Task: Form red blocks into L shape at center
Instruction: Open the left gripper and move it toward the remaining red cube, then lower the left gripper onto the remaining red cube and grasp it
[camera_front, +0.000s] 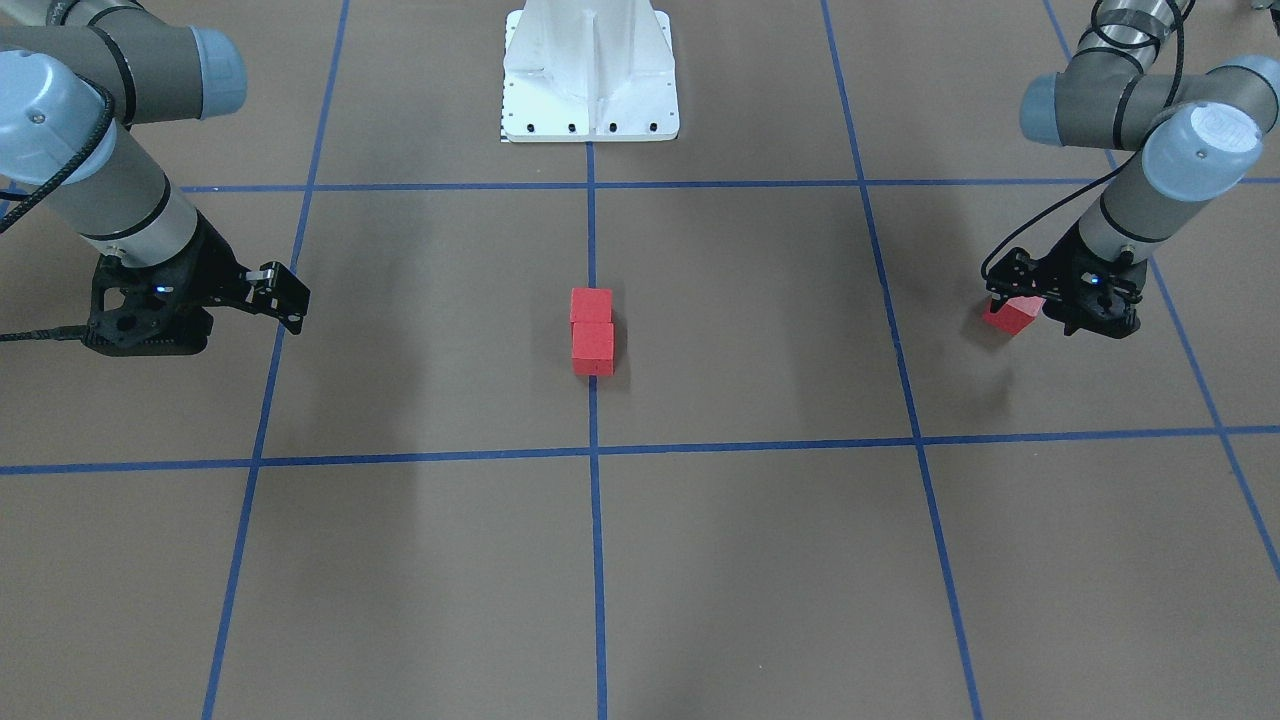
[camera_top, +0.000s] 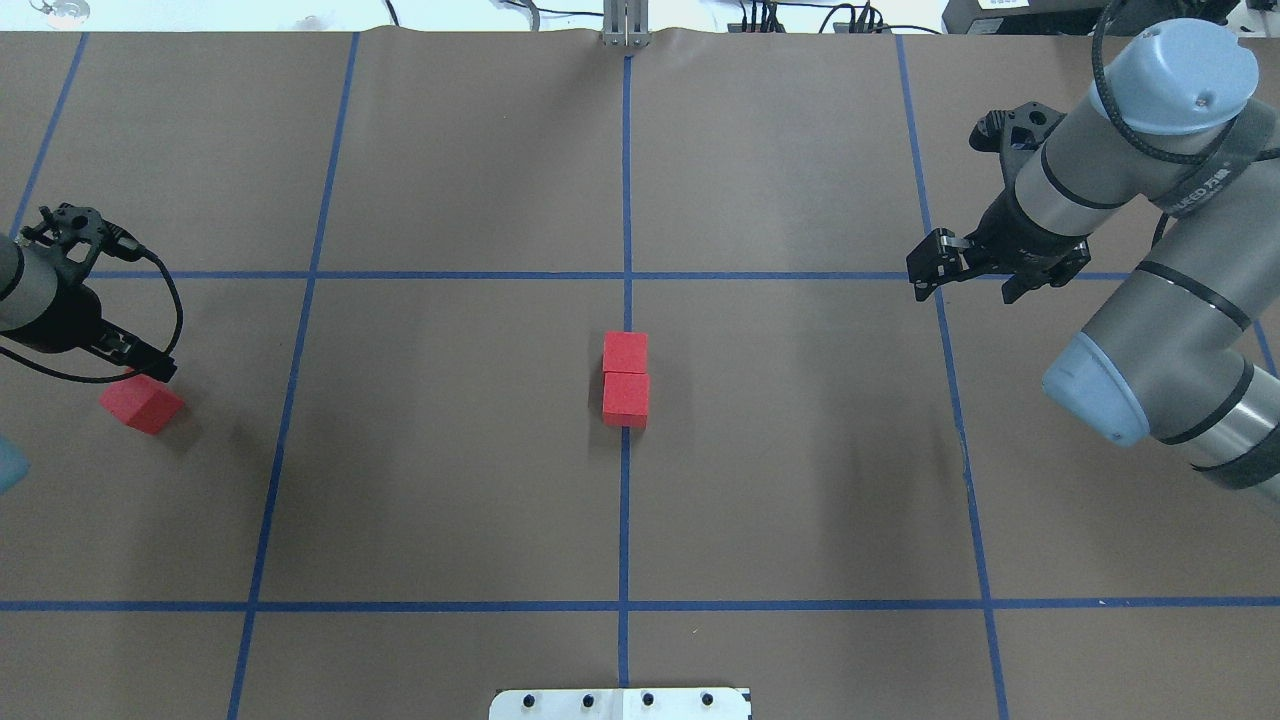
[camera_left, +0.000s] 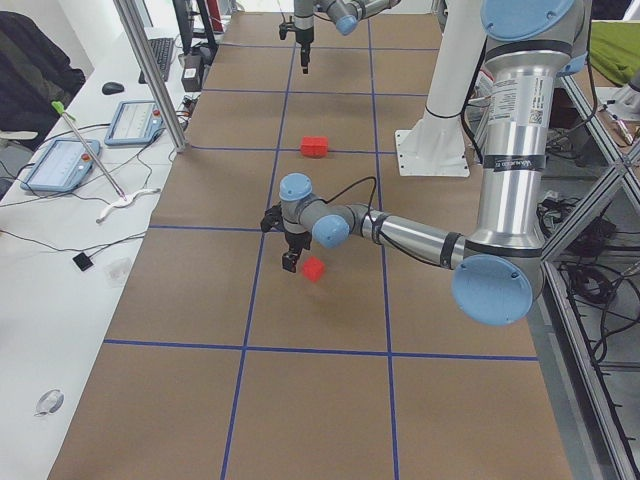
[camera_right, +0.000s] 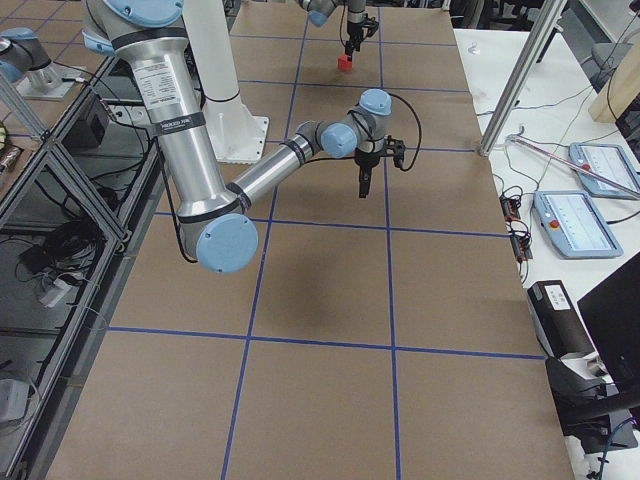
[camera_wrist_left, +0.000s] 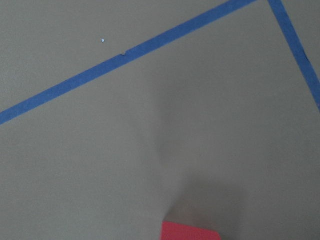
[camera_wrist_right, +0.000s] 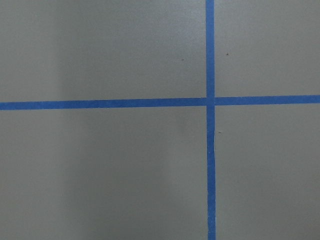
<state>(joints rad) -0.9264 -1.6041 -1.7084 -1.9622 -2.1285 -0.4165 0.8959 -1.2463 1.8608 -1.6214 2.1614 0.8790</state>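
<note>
Red block (camera_wrist_left: 190, 233) mostly beyond wrist view's edge

Two red blocks (camera_top: 625, 352) stand touching, one behind the other, on the middle blue line (camera_top: 624, 520) at the center (camera_top: 760, 400). Bare brown desk (camera_top: 450, 480) lies open on every side of the pair, so both flanks and both ends can be reached from above or along the surface. The third red block (camera_top: 142, 405) lies far out on the robot's left, close under the left gripper (camera_top: 150, 372), which crowds it from above. The right gripper (camera_top: 928, 268) hangs well off on the other side, over a tape crossing (camera_wrist_right: 210, 100). The white base plate (camera_top: 620, 704) stands at the robot's edge, well apart from the pair.
</note>
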